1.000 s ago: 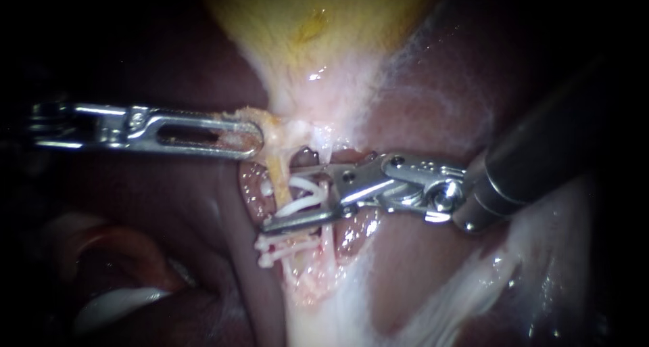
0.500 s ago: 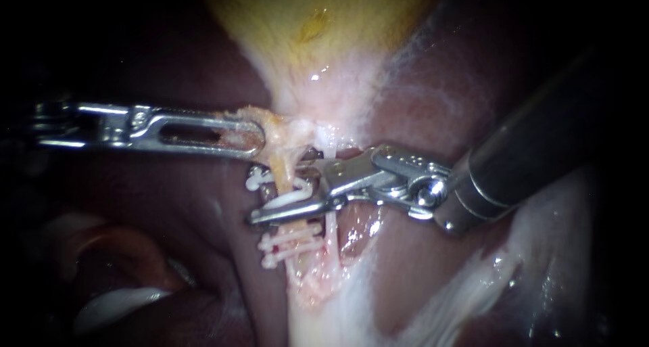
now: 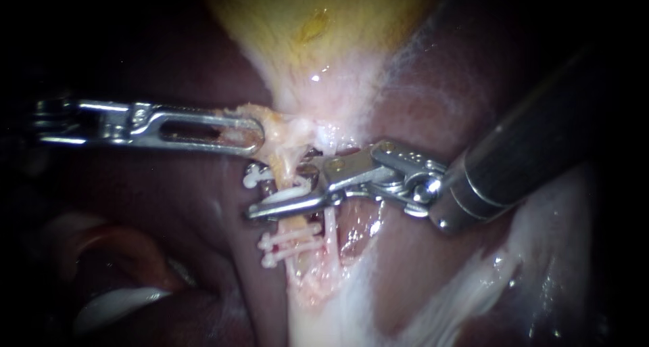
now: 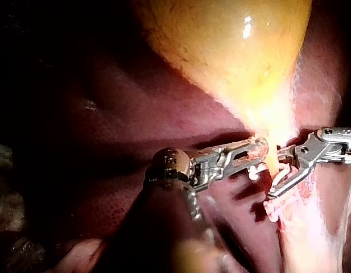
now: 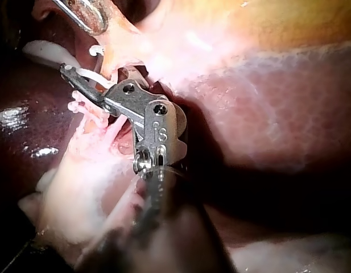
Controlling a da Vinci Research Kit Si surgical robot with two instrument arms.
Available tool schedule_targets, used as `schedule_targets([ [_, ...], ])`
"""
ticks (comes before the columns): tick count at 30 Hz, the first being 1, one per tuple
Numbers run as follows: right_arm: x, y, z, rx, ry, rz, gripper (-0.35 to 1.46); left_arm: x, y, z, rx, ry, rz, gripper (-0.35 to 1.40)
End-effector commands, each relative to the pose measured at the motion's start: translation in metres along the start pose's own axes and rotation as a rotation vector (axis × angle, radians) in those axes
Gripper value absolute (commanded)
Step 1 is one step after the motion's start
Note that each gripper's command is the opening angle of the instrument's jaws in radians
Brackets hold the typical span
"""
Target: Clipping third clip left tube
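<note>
1. Dark red liver (image 3: 419,279) across most of the frame; yellow gallbladder (image 3: 318,22) at top middle.
2. In from the right edge, right instrument (image 3: 257,195). Jaws apart, holding an open clip (image 3: 287,194), white, one arm on each side of the left tube (image 3: 282,163) in the middle.
3. In from the left edge, left instrument (image 3: 260,139). Jaws pinching the gallbladder's thin end, just above the tube.
4. Just below the open clip, two shut clips (image 3: 292,239) on the same tube.
5. Step in hand, by the look of it: third clip around the tube, not yet squeezed.
6. Next, likely: keep the whole tube inside, keep the right tube (image 3: 331,232) out, then squeeze slowly until locked.
</note>
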Motion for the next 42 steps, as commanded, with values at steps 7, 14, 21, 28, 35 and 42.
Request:
schedule_targets([
  [7,-0.0001,-0.0001,-0.0001,0.003,-0.001,0.004,0.35,0.0000,0.0002,0.0000,0.000,0.000,0.001,-0.35],
  [14,-0.0002,-0.0002,-0.0006,0.005,-0.002,0.004,0.31,0.0000,0.0003,0.0000,0.001,0.000,0.001,-0.35],
  [21,-0.0002,-0.0001,-0.0007,0.005,-0.002,0.016,0.15,0.0001,0.0004,0.0001,0.001,0.000,0.001,-0.35],
  [28,-0.0002,-0.0001,-0.0006,0.005,-0.002,0.016,0.03,0.0001,0.0004,0.0001,0.000,0.000,0.001,-0.35],
  [35,-0.0002,0.0000,-0.0008,0.002,-0.001,0.034,-0.22,0.0001,0.0004,0.0001,0.000,0.000,0.002,-0.35],
  [42,-0.0002,-0.0002,-0.0012,-0.001,-0.009,0.070,-0.35,0.0001,0.0004,0.0001,0.000,0.000,0.002,-0.35],
])
